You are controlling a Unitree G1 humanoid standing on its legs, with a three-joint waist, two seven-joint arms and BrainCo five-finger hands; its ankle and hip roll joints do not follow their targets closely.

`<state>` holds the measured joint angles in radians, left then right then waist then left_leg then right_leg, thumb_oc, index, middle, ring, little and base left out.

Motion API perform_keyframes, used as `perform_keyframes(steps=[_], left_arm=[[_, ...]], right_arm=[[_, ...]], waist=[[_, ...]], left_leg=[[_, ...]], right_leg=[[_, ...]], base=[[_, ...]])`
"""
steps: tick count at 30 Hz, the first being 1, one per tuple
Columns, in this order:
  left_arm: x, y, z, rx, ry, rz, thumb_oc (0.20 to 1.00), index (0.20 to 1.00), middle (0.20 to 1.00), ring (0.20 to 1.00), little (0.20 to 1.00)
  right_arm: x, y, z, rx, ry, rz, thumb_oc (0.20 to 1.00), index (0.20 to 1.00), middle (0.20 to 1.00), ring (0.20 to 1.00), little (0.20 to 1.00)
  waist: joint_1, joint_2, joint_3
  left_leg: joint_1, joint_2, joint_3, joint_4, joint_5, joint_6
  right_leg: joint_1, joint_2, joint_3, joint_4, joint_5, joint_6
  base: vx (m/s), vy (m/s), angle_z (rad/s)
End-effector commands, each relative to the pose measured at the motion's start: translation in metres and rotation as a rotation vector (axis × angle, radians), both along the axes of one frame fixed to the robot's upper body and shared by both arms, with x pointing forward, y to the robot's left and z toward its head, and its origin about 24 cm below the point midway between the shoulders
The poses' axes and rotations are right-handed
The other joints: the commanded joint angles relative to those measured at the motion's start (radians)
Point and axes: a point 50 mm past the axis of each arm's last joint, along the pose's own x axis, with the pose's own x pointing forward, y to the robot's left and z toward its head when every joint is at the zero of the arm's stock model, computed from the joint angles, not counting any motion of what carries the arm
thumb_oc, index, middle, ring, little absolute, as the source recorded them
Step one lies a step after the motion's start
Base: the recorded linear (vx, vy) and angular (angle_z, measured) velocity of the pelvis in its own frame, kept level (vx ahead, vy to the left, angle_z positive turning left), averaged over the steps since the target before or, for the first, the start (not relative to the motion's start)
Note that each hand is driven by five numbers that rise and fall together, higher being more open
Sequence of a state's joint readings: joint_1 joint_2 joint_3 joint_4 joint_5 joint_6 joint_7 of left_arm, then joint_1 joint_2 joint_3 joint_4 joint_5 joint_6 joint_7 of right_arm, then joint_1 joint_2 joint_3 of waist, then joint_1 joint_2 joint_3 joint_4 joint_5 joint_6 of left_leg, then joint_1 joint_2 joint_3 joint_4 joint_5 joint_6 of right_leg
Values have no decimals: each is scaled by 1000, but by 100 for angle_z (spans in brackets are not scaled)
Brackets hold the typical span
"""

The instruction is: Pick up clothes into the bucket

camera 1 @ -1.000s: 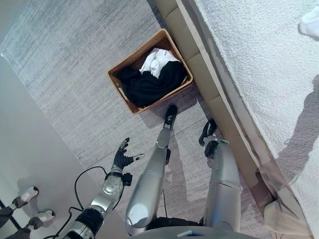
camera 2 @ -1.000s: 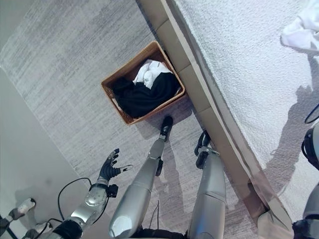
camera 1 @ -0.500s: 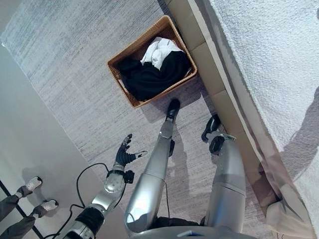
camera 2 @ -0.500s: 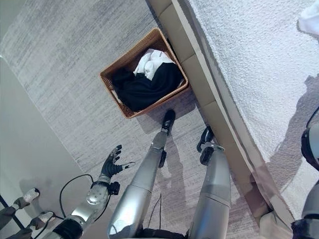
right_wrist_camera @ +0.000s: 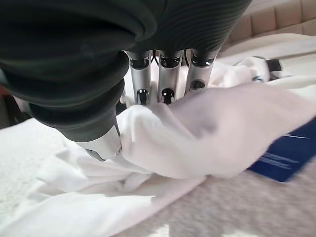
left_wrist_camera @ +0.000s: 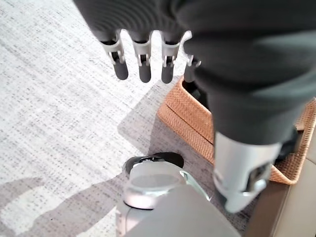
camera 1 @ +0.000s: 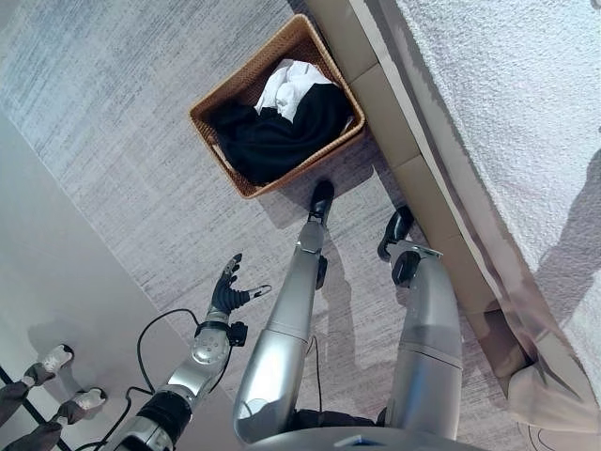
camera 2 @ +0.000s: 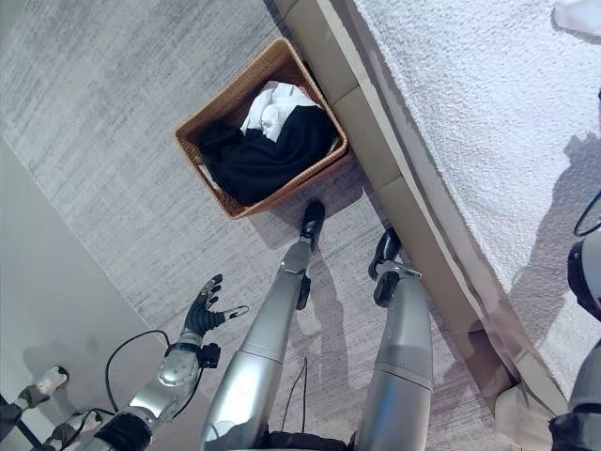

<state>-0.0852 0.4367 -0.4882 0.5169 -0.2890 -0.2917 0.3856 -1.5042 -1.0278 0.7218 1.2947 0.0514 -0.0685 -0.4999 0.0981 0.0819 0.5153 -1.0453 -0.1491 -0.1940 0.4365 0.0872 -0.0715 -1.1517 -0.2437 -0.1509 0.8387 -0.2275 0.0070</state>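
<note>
A woven basket (camera 1: 218,155) stands on the carpet against the bed's base. It holds a black garment (camera 1: 282,141) and a white one (camera 1: 291,85). My left hand (camera 1: 228,293) hangs open over the carpet, well short of the basket; past its straight fingers (left_wrist_camera: 143,64) the basket's wall (left_wrist_camera: 190,121) shows. My right hand (right_wrist_camera: 98,136) is up on the bed. Its fingers (right_wrist_camera: 165,74) and thumb are curled into a bunched white garment (right_wrist_camera: 207,133), which lies at the bed's far side (camera 2: 577,14).
The bed (camera 1: 507,113) with a white textured cover runs along the right, on a beige padded base (camera 1: 394,132). A dark blue flat item (right_wrist_camera: 286,158) lies beside the white garment. A person's feet (camera 1: 52,362) stand at the lower left.
The head camera has shifted, so the basket sits a little differently in view. My left hand stays open in about the same place.
</note>
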Motion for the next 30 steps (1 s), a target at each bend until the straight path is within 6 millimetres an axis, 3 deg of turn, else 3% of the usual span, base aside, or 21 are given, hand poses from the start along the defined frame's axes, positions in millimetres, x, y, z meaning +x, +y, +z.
perform_keyframes(steps=[1, 12, 13, 20, 23, 30], left_arm=[[-10, 28, -1, 57, -4, 81, 1000, 1000, 1000, 1000, 1000], [-2, 44, 5, 126, -13, 87, 1000, 1000, 1000, 1000, 1000], [4, 45, 10, 133, -35, 81, 1000, 1000, 1000, 1000, 1000], [21, 57, 43, 167, -153, 40, 1000, 1000, 1000, 1000, 1000], [25, 59, 51, 143, -170, 20, 1000, 1000, 1000, 1000, 1000], [36, 37, 66, -3, -212, -58, 1000, 1000, 1000, 1000, 1000]], right_arm=[[-10, -4, 9, -72, -68, -15, 200, 200, 200, 200, 200], [-12, 7, 18, -84, -169, 61, 200, 200, 200, 200, 200], [-15, 9, 24, -84, -196, 75, 200, 200, 200, 200, 200], [-12, 35, 31, -151, -229, 225, 200, 200, 200, 200, 200], [-6, 45, 27, -152, -210, 287, 200, 200, 200, 200, 200], [3, 61, -1, -150, -105, 428, 200, 200, 200, 200, 200]], waist=[[-15, -38, 5], [-27, -90, 5], [-28, -96, 5], [-44, -134, 5], [-54, -147, -48], [-97, -161, -191]], left_leg=[[62, 27, -10, 70, -130, 12], [255, 55, 8, 29, -143, 12], [267, 55, 9, 17, -113, 13], [552, 74, 32, -52, -136, 16], [656, 86, 44, -113, -130, 16], [837, 102, 69, -235, -123, 17]], right_leg=[[83, -2, 80, -43, 18, 72], [318, 27, 55, -178, 65, 87], [340, 28, 46, -212, 102, 83], [652, 53, 41, -367, 144, 97], [760, 60, 33, -447, 170, 110], [932, 72, 21, -560, 184, 128]], base=[[-22, 51, -7], [-36, 39, -11], [-77, 95, -11], [35, 61, -17], [108, 52, -20], [121, 38, -14]])
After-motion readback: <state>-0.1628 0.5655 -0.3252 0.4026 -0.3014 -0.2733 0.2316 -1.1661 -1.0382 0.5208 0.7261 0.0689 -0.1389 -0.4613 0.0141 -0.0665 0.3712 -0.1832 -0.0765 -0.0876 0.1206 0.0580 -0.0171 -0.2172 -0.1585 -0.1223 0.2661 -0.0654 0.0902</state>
